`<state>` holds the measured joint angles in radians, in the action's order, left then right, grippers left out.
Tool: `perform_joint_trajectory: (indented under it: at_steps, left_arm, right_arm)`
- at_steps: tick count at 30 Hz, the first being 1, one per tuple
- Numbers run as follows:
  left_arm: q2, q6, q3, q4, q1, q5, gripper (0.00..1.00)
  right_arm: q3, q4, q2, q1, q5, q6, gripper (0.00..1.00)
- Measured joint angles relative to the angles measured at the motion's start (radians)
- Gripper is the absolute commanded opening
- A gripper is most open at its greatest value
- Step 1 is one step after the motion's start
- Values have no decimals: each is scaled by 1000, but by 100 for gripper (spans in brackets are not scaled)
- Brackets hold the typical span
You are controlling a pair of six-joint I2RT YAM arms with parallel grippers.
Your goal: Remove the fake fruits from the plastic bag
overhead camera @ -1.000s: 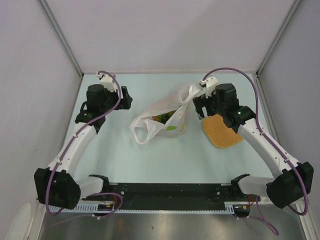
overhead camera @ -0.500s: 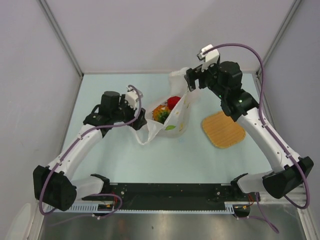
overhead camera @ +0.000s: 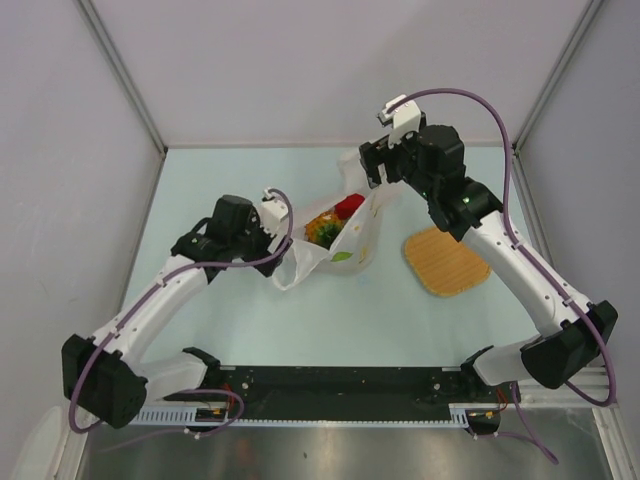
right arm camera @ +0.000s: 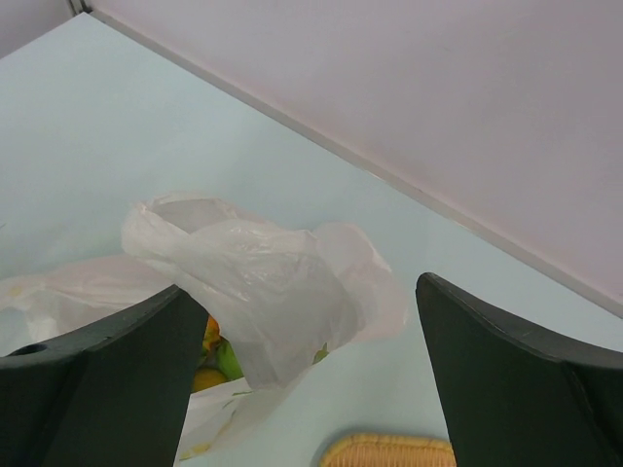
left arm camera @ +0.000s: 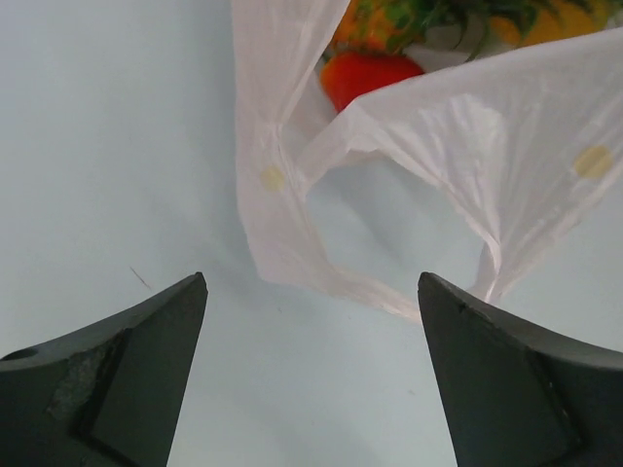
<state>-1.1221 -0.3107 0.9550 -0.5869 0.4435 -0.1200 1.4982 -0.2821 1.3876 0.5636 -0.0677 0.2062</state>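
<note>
The plastic bag (overhead camera: 345, 240) lies mid-table with its mouth gaping. Inside it I see a red fruit (overhead camera: 349, 206) and the orange pineapple with its green crown (overhead camera: 322, 228). My left gripper (overhead camera: 284, 238) is open, low over the table at the bag's near loop handle (left arm camera: 292, 224). The left wrist view shows a red fruit (left arm camera: 370, 73) inside the bag beyond it. My right gripper (overhead camera: 371, 168) is open, raised above the bag's far handle (right arm camera: 263, 272), holding nothing. Green and yellow fruit (right arm camera: 216, 358) peek from the bag below it.
A flat orange woven tray (overhead camera: 446, 262) lies right of the bag; its edge shows in the right wrist view (right arm camera: 389, 452). The back wall and side walls enclose the pale table (overhead camera: 250, 320).
My left arm swung right to the bag's near handle. My right arm rose and moved left and back over the bag's far side. The bag's mouth now gapes, showing the fruit.
</note>
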Motion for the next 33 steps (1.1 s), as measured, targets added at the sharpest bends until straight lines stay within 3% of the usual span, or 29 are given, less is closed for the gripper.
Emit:
perform_joint_trajectory:
  at_steps: [4,6,9,11,12,13,16,20,26,33]
  left_arm:
    - [-92,110,35,-82,-23,33,98]
    - [-99,157,35,-117,-35,35,92]
    - [-104,234,34,-145,-59,14,73]
    - [-122,275,27,-148,-87,-21,54]
    - [-138,288,27,-150,-99,-34,45]
    - [-162,302,29,-149,-111,-50,25]
    - [-255,323,71,-158,-132,-77,0]
    - [-355,322,192,-159,-154,-104,0]
    - [-405,305,426,-134,-232,-88,0]
    - [-524,285,869,-28,-312,-66,0]
  right_arm:
    - [0,3,0,1,-15,17,88]
    - [0,4,0,2,-16,27,87]
    - [0,4,0,2,-19,32,80]
    - [0,3,1,2,-18,31,76]
    - [0,3,2,2,-15,31,69]
    - [0,4,3,2,-13,31,64]
    - [0,8,14,2,-10,36,40]
    - [62,7,91,-4,0,47,1]
    - [352,8,350,-50,27,32,0]
    - [935,-2,753,-79,35,-13,0]
